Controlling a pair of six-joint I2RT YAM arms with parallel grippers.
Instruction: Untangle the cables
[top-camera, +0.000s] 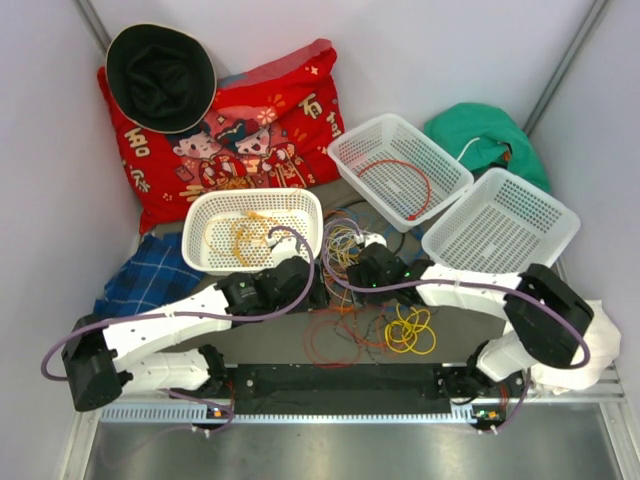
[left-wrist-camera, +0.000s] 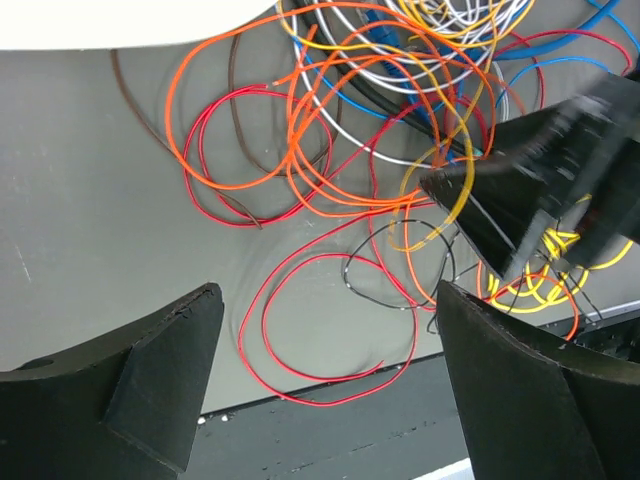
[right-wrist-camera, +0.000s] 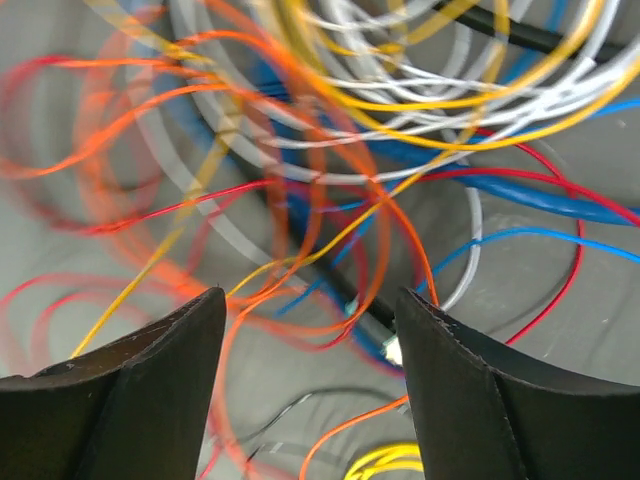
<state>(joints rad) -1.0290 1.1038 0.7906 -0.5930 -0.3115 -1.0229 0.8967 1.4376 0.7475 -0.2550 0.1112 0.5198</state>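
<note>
Your left end effector (left-wrist-camera: 328, 295) and right end effector (right-wrist-camera: 310, 300) both gape wide, gripping nothing — the cables (top-camera: 408, 330) lie tangled on the counter (top-camera: 270, 340) beneath them, at 5 o'clock from the oval basket (top-camera: 250, 194).

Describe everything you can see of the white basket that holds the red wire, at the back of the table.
The basket is white, rectangular and looks like plastic, with perforated walls and floor and a solid rim. It stands upright and turned diagonally, behind the tangle of cables, between the red cushion and a second white basket. One red wire lies inside in a loose loop across its middle. Whether the two baskets touch cannot be told.
</note>
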